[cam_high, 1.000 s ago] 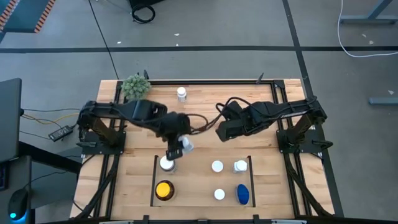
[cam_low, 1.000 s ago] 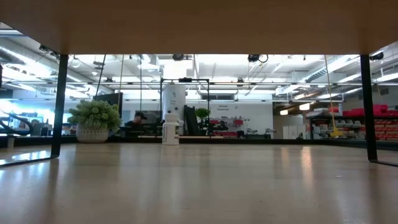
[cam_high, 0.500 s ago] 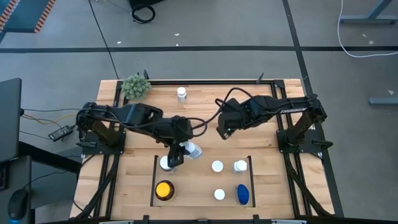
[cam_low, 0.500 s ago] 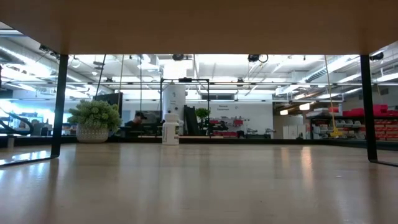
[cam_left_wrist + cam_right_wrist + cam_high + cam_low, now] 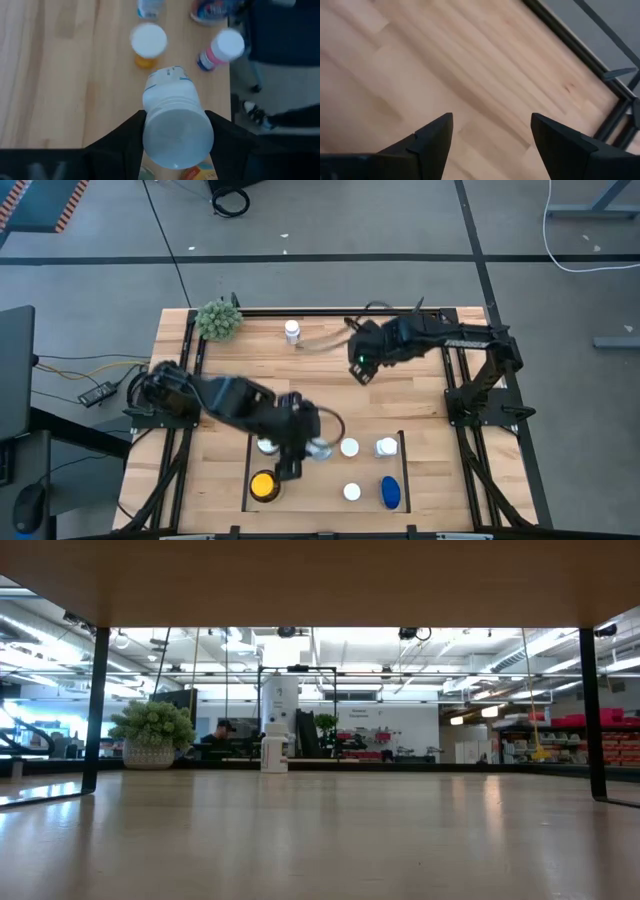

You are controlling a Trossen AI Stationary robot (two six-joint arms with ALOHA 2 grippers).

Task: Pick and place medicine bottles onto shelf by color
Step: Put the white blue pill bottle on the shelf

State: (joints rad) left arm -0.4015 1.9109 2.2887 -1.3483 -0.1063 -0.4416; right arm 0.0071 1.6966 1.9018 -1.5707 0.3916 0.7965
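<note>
A white bottle (image 5: 176,120) is clamped in the left claw (image 5: 300,448) over the shelf (image 5: 247,480), seemingly for placing among its white-capped bottles; the right claw (image 5: 362,366), spread and empty, is held near the table's far edge.

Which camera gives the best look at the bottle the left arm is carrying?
The left wrist view: the white bottle fills the picture, clamped between the left gripper fingers. The high view shows only a sliver of it beside the arm. The low and right wrist views don't show it.
</note>
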